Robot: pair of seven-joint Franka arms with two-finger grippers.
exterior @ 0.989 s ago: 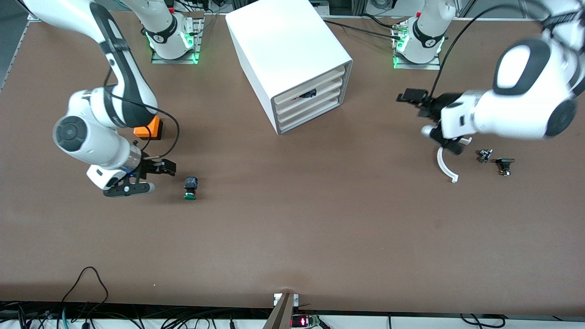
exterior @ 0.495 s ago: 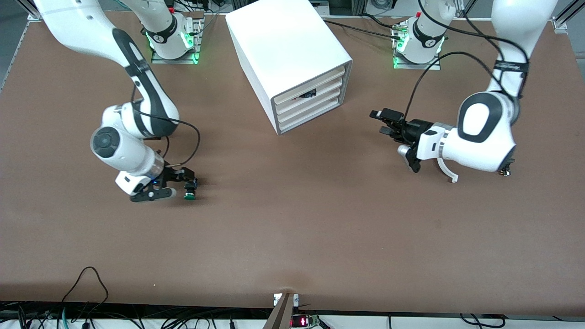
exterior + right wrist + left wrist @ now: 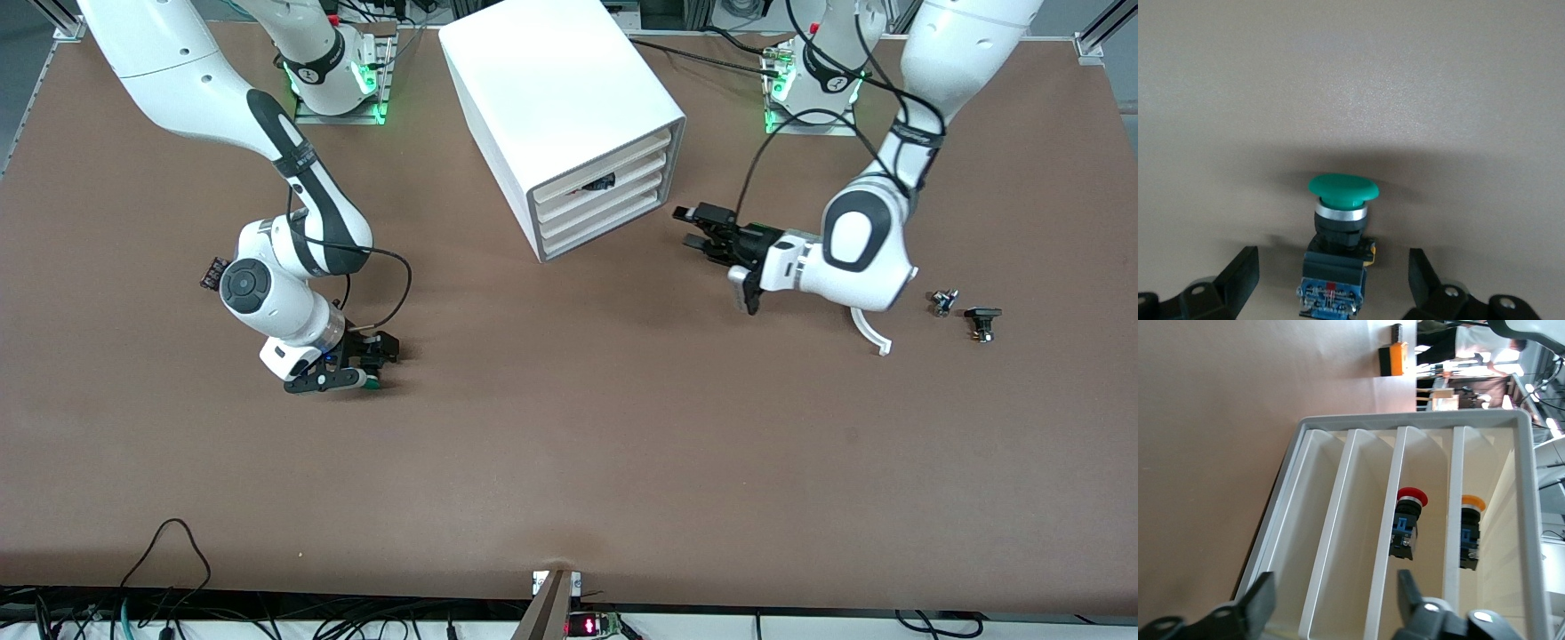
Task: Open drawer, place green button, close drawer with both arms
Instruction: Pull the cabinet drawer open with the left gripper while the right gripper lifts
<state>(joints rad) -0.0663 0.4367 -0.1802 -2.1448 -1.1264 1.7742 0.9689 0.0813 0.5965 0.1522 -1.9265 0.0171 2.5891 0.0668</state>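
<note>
Both arms closing in, nothing gripped yet

The right claw (image 3: 380, 360) sits low on the worktop (image 3: 569, 462) toward the right arm's end, fingers spread either side of the button (image 3: 1340, 230), ready to pinch it. The left claw (image 3: 692, 228) hangs spread just in front of the cabinet (image 3: 551, 89), probably lining up on a lower drawer (image 3: 1338, 540), all seemingly shut.

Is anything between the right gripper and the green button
Nothing visible. The right gripper is open with its fingers on either side of the button, which lies on the table. Only bare table shows around the button.
</note>
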